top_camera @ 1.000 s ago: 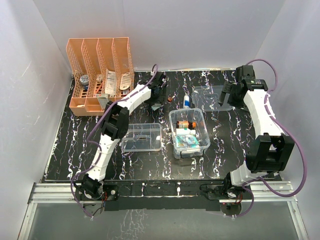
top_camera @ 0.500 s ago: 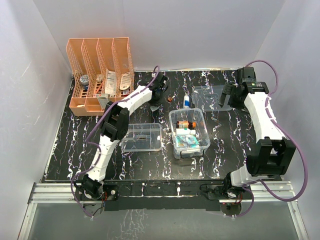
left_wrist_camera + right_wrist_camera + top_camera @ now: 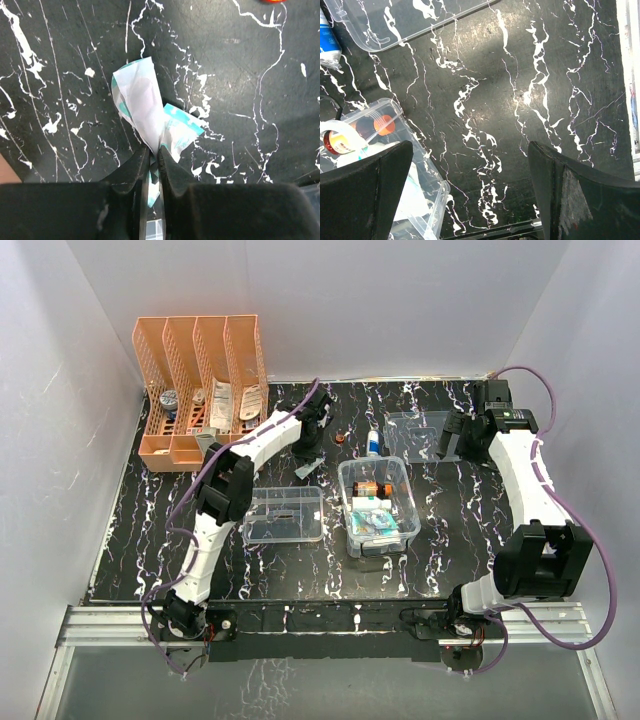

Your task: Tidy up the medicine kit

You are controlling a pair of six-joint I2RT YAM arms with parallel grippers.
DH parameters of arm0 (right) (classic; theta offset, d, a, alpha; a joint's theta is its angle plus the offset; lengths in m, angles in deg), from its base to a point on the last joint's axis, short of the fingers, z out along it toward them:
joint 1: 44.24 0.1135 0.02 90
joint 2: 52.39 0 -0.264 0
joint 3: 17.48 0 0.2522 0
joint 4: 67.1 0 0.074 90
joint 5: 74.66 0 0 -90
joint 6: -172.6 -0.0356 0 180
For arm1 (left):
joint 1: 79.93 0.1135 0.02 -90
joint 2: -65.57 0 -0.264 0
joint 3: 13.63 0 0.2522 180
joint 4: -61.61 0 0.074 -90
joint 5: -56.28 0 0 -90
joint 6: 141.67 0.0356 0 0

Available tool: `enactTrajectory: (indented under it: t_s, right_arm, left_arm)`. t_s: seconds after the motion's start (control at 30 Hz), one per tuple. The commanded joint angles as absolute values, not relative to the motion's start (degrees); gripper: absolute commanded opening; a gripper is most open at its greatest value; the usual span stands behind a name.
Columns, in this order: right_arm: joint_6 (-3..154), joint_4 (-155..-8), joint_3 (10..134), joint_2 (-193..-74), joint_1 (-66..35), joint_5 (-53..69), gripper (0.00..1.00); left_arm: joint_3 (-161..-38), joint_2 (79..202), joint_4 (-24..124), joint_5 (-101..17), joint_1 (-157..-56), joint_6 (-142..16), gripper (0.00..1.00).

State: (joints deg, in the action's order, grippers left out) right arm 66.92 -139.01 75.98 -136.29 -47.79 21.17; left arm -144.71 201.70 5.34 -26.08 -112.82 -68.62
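Note:
The medicine kit [image 3: 404, 502], a deep clear box, stands mid-table with small bottles and packets inside; its corner also shows in the right wrist view [image 3: 434, 181]. The kit's clear lid [image 3: 285, 516] with a dark handle lies flat to the box's left. My left gripper [image 3: 312, 438] [image 3: 154, 150] is behind the lid, shut on a crumpled white and teal sachet [image 3: 306, 466] [image 3: 141, 98] that sticks out past the fingertips above the black table. My right gripper [image 3: 456, 436] [image 3: 470, 170] is open with nothing between its fingers, over bare table to the right of the box.
An orange slotted file rack [image 3: 200, 390] with small items stands at the back left. A shallow clear tray [image 3: 420, 430] [image 3: 405, 22] lies at the back right. A blue and white tube [image 3: 373, 443] [image 3: 327, 42] and a small orange piece [image 3: 341, 438] lie behind the box.
My left gripper has shut on the sachet. The right arm has stayed about where it was, still open.

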Motion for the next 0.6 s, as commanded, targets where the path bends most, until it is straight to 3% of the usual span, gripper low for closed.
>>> enactTrajectory:
  t_s: [0.0, 0.57]
  right_arm:
    - [66.27, -135.74, 75.02, -133.70, -48.18, 20.34, 0.98]
    - [66.16, -134.15, 72.17, -133.48, -48.13, 18.18, 0.98]
  left_arm:
    - [-149.63, 195.58, -1.32, -26.28, -113.22, -65.95, 0.00]
    - [-138.22, 182.53, -6.33, -33.94, -113.70, -70.97, 0.00]
